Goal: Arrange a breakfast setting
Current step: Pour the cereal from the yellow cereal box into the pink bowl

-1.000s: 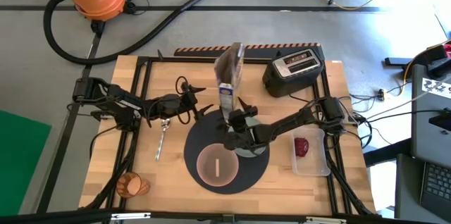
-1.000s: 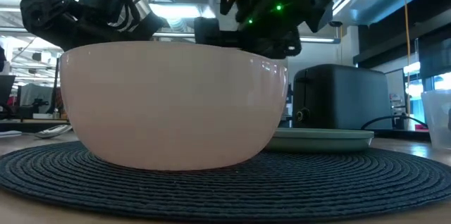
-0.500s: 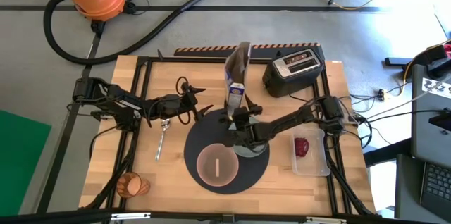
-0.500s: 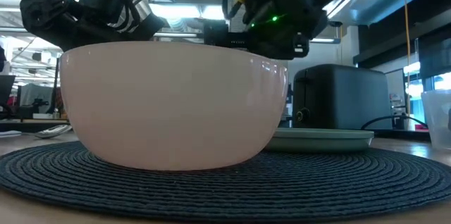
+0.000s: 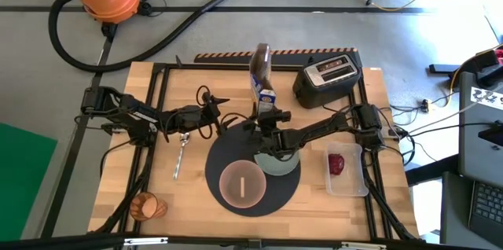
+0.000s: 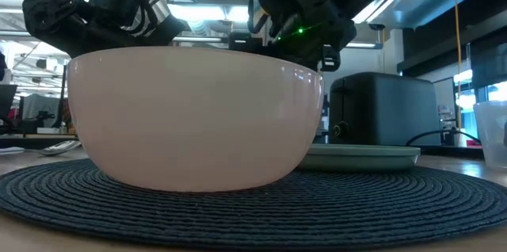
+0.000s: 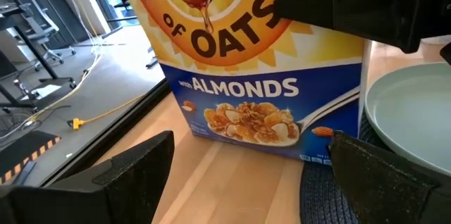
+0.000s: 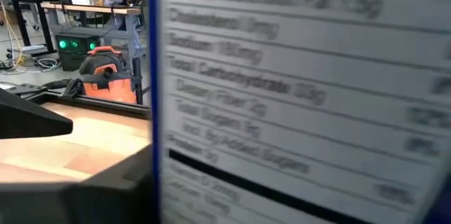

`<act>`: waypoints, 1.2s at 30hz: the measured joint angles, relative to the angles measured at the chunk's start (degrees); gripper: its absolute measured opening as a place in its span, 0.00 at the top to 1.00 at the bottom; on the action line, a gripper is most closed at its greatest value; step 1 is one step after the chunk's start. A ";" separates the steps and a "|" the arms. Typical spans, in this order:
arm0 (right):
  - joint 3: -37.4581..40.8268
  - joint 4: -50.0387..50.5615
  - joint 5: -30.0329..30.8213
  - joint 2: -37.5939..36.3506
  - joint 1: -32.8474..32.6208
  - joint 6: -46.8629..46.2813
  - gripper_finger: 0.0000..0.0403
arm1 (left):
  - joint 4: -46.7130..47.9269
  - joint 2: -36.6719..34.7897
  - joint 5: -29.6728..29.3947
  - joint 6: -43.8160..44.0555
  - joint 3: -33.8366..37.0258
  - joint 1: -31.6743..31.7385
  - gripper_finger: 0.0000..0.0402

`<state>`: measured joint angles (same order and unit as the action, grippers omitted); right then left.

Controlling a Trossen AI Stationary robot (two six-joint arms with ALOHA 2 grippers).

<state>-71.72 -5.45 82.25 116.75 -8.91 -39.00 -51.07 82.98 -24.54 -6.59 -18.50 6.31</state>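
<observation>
Two pieces sat on the dark-grey mat (image 5: 228, 165): the pink bowl (image 5: 242, 183) and the pale green plate (image 5: 281, 163). Right gripper (image 5: 266, 120) clamped the cereal box (image 5: 262, 85) upright just behind, probably parking it clear. Left gripper (image 5: 218, 115) hovered spread near the spoon (image 5: 180, 152).

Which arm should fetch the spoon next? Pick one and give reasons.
Left. The left gripper hovers open near the spoon, which lies on bare wood on its side of the mat. The right gripper is occupied, shut on the cereal box.
</observation>
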 joint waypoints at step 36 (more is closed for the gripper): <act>40.85 -32.14 -79.99 -53.51 5.31 45.28 0.50 | 1.22 -11.13 16.76 -3.03 -0.04 -3.63 0.09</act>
<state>-30.88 -37.59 2.26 63.24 -3.60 6.28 -49.85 71.85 -7.77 -9.62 -18.55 2.68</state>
